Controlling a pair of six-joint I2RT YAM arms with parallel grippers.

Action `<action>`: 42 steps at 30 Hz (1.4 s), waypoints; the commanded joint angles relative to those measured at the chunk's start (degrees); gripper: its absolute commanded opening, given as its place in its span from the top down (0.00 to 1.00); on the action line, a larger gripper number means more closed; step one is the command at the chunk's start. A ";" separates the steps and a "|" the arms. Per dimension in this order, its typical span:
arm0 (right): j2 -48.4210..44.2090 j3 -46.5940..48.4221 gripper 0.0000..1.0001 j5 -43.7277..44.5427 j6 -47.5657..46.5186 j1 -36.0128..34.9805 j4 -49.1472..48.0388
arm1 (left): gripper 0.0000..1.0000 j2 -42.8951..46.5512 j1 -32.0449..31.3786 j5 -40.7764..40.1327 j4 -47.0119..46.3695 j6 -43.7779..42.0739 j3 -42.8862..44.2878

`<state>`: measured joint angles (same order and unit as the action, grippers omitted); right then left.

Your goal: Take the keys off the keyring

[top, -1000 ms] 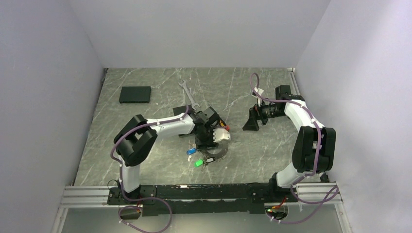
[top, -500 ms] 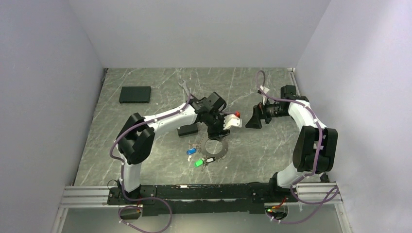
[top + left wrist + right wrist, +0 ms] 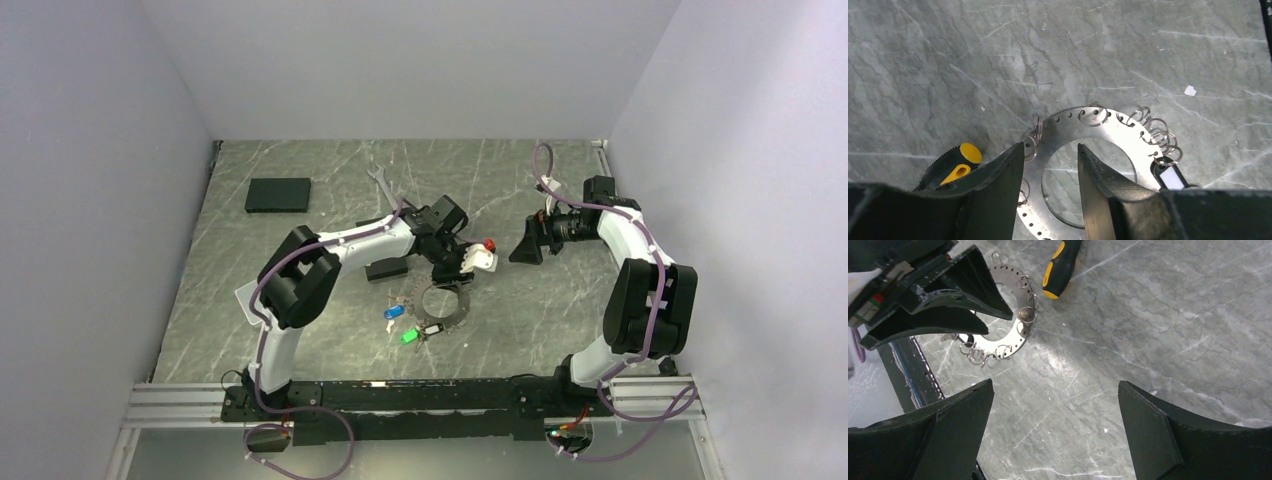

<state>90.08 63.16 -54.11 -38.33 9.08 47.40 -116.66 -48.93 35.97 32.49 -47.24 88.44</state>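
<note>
The keyring (image 3: 463,304) is a flat metal ring hung with small wire loops, and it lies at the table's centre. The blue key (image 3: 394,312) and the green key (image 3: 409,337) lie at its near-left edge. My left gripper (image 3: 456,272) hovers over the ring's far rim, open and empty. In the left wrist view the gripper (image 3: 1050,156) has one finger over the keyring's (image 3: 1108,128) rim and the other over its hole; the keys are out of that view. My right gripper (image 3: 522,246) is wide open and empty to the right of the ring, and the keyring (image 3: 1017,337) shows in its view.
A yellow-handled screwdriver (image 3: 952,163) lies by the ring's far side, also in the right wrist view (image 3: 1060,266). A black tag with a white label (image 3: 1173,178) hangs on the ring. A silver spanner (image 3: 386,190), two black boxes (image 3: 278,194) (image 3: 385,268) and a white scrap (image 3: 1190,90) lie around.
My left gripper has moved from over the ring's left side toward the far side and turned. The right gripper has drifted slightly right and away. The ring and keys have not moved.
</note>
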 commanded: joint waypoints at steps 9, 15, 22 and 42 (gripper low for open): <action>-0.94 1.63 0.00 -1.79 0.18 0.32 -1.09 | 0.53 -5.28 -0.30 -0.52 -4.87 -1.87 2.70; -1.11 1.36 0.00 -1.79 0.39 0.32 -1.41 | 0.60 -5.77 -0.89 -1.16 -5.72 -1.41 2.31; -1.11 1.31 0.00 -1.72 1.85 0.32 -2.24 | 0.78 -5.59 -1.73 -1.08 -5.77 1.10 3.18; -10.97 -5.57 0.00 -1.10 25.64 0.45 -25.50 | 1.00 5.10 -0.72 -8.27 2.84 21.37 7.60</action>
<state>83.70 59.83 -55.77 -22.13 9.34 33.50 -118.24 -50.63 28.51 33.08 -30.76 93.54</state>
